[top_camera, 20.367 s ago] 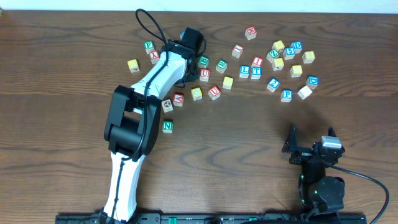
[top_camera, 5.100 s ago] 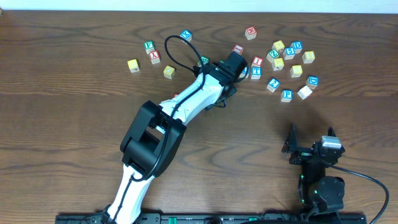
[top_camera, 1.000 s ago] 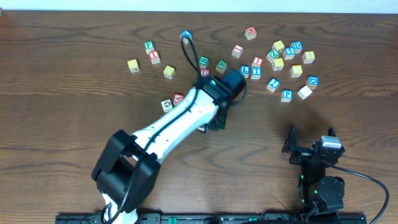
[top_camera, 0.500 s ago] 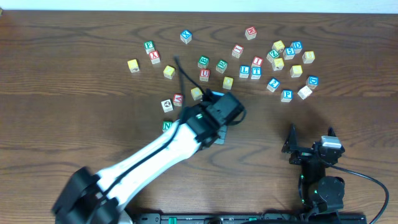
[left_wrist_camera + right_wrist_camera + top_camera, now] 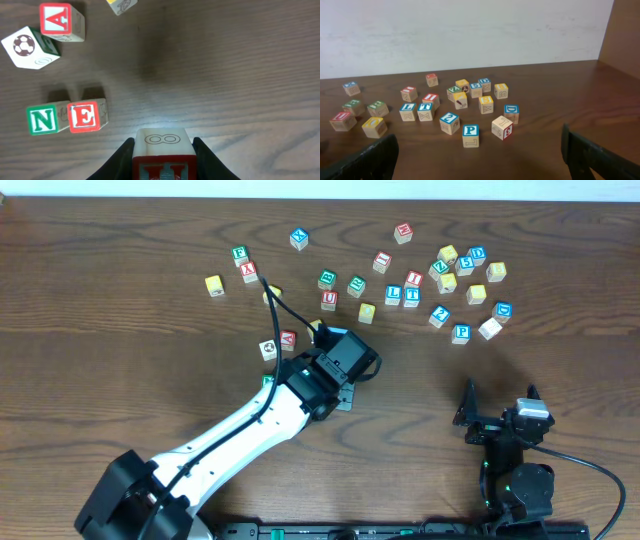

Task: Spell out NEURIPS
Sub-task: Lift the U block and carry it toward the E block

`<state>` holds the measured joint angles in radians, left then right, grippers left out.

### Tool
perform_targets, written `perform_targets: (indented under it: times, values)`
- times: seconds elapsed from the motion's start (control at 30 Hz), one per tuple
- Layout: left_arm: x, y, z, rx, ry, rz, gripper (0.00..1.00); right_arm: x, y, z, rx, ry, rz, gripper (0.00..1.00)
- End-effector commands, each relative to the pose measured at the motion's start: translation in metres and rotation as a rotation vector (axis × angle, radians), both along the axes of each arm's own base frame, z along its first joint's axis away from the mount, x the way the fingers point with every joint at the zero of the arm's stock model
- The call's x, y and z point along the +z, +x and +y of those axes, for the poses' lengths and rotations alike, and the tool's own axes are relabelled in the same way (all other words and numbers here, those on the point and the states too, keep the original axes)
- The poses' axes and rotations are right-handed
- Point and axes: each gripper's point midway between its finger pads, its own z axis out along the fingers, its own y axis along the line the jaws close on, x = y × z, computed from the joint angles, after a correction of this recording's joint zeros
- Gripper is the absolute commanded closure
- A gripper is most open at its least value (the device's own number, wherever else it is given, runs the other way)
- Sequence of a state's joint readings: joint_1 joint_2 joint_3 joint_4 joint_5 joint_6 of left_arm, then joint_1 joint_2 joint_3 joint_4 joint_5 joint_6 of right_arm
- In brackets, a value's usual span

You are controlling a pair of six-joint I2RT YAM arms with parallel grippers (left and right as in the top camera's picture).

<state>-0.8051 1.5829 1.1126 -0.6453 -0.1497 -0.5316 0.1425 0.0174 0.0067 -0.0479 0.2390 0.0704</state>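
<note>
My left gripper [image 5: 163,146] is shut on a cube with a red U [image 5: 163,159], held just above the table. To its left, a green N cube [image 5: 47,120] and a red E cube [image 5: 86,116] stand side by side, touching. From overhead the left gripper [image 5: 342,388] covers the E, and only a sliver of the N cube [image 5: 267,381] shows. A blue P cube [image 5: 461,333] and a red I cube [image 5: 414,278] lie in the scattered group at the back right. My right gripper [image 5: 498,402] rests open near the front right, holding nothing, with the P cube [image 5: 470,132] ahead of it.
A red A cube [image 5: 62,19] and a soccer-ball cube [image 5: 30,47] lie just beyond the N. Another red U cube [image 5: 328,300] sits mid-table. Many loose cubes, such as the blue L [image 5: 409,111] and T [image 5: 425,111], crowd the back right.
The left arm has pulled back from the scattered cubes toward the front of the table, carrying the U cube to just right of the E. The right arm has not moved.
</note>
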Motion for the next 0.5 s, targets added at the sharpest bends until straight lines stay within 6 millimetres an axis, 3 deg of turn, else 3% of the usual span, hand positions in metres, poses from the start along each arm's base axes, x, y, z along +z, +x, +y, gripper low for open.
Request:
perform_targets:
  times: [0.0,0.27,0.47]
  values:
    - [-0.019,-0.001,0.007,0.028,0.042,0.025,0.85,-0.001,0.000,0.000,0.000,-0.009,0.005,0.01]
    - [-0.055,0.001,0.006,0.028,0.098,0.077,0.84,-0.001,0.000,0.000,0.000,-0.009,0.005,0.01]
    - [-0.058,0.011,0.012,0.069,0.086,0.072,0.85,-0.001,0.000,0.000,0.000,-0.009,0.005,0.01]
